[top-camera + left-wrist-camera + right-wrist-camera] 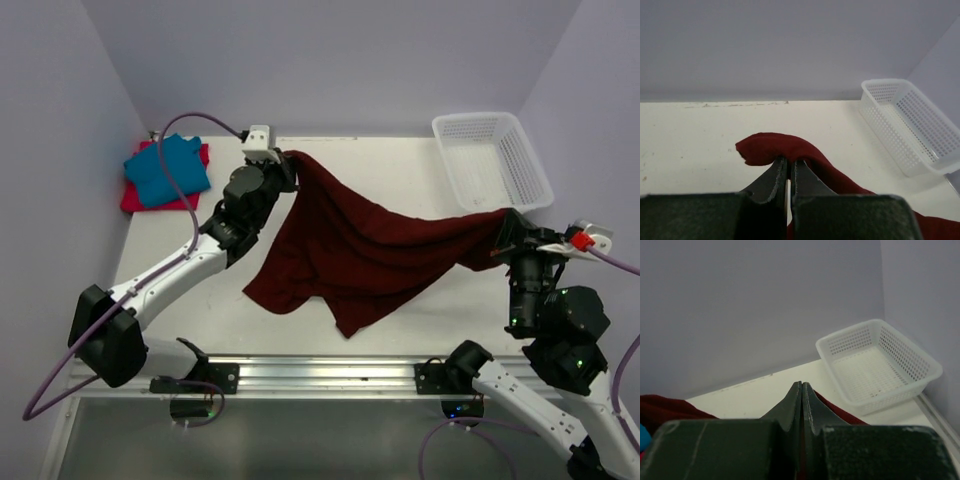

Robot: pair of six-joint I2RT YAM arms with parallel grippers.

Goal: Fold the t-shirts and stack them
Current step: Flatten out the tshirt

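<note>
Above table [400,170], maroon t-shirt [360,250] spans between left fingers [774,181] and right fingers [791,407], both clamped on its ends. Advice: even tension, lower flat, no bunching.

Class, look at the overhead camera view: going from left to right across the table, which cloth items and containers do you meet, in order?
The teal blue t-shirt lying on the red-pink t-shirt → maroon t-shirt → white mesh basket.

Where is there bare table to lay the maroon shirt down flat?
Bare table runs along the back wall between the left tool and the basket, and at the near right between the maroon shirt and the right arm. Crowded: the far-left corner, teal shirt stacked on red-pink shirt.
</note>
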